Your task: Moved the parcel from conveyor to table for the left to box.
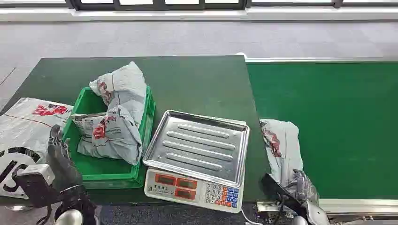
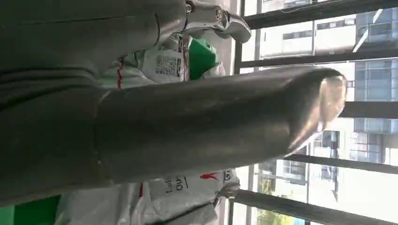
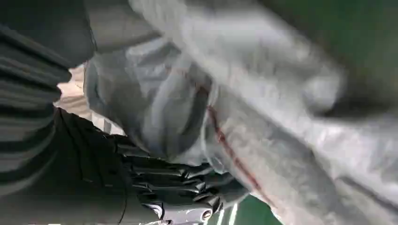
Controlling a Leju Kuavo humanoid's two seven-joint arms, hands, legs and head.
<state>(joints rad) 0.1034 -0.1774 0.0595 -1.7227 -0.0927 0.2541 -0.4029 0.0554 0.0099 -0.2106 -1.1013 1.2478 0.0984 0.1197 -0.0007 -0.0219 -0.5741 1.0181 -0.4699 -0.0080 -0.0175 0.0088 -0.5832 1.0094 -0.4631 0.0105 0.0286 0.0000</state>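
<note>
The left hand [image 1: 58,157] stands raised with its fingers apart and nothing in them, just beside the near left corner of the green crate [image 1: 86,169], where two grey mailer bags [image 1: 117,117] lie heaped; a large white sack [image 1: 26,131] lies on its outer side. Between the hands sits a scale with a steel tray [image 1: 197,145]. The right hand [image 1: 300,185] grips the near end of the grey parcel [image 1: 281,145], which is held up over the green conveyor belt [image 1: 338,122] at its table-side edge, stretching away from the fingers [image 3: 178,180].
</note>
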